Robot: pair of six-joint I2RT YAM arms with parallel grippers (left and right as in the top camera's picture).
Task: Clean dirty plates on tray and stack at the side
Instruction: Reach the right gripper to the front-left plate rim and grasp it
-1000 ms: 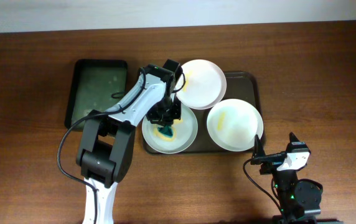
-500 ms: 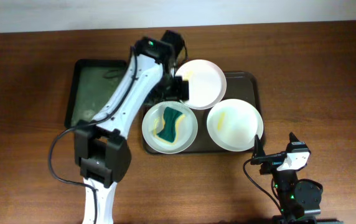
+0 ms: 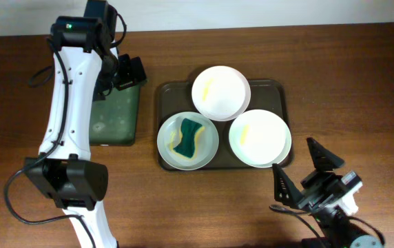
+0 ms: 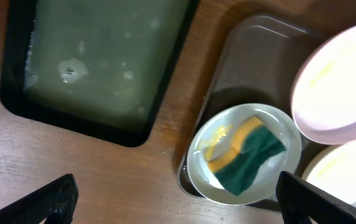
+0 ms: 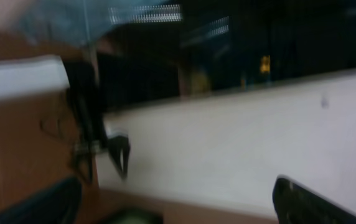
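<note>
Three white plates lie on the dark tray. The front-left plate holds a green and yellow sponge. The back plate and the right plate carry yellow smears. My left gripper hangs open and empty over the right edge of the green tray, well left of the plates. In the left wrist view the sponge rests in its plate, ahead of the open left gripper. My right gripper stands open and empty in front of the tray's right corner.
The green tray holds cloudy water. The right wrist view is blurred: it shows a pale wall beyond the open gripper, with dark fingers at the lower corners. Bare wooden table surrounds both trays.
My left gripper opened and let go of the sponge, which now lies on the front-left plate. The arm then swung back and left to the green tray. The right gripper turned and shifted slightly.
</note>
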